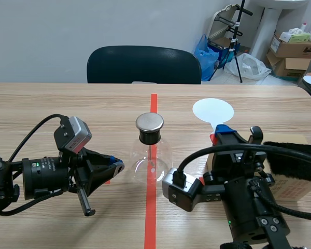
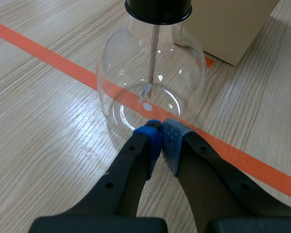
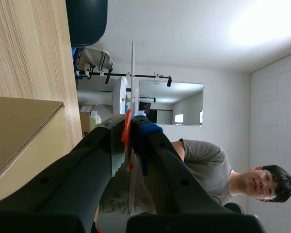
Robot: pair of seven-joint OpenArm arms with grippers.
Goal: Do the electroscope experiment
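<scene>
At the middle of the surface (image 1: 67,104), on the orange-red tape line (image 1: 151,218), stands the electroscope (image 1: 151,155): a round flask of clear glass, upright, with a black stopper in its neck and a flat metal cap (image 1: 149,122) on top; in the left wrist view a thin rod hangs from the stopper down inside the glass, with a small pale leaf at its lower end. The left pincer (image 1: 114,165) comes in low from the left and lies just beside the flask; its fingers are closed together with nothing between them, the blue pads (image 2: 151,141) meeting at the tips; those tips sit right at the foot of the glass, though whether they touch it I cannot tell. The right pincer (image 1: 221,134) is on the other side of the flask, near it but apart, pointing away across the surface; it is clamped on the white handle (image 3: 127,136) of a paddle (image 1: 213,110), whose round white disc shows beyond the fingertips in the scene view and only as a thin edge in the right wrist view. Beside the right arm stands a cardboard box (image 1: 296,189); a black furry pad (image 1: 293,158) lies on top of it. A dark chair (image 1: 143,65) stands beyond the far edge of the surface; a person (image 3: 203,160) in a grey shirt shows in the right wrist view, past the pincer.
</scene>
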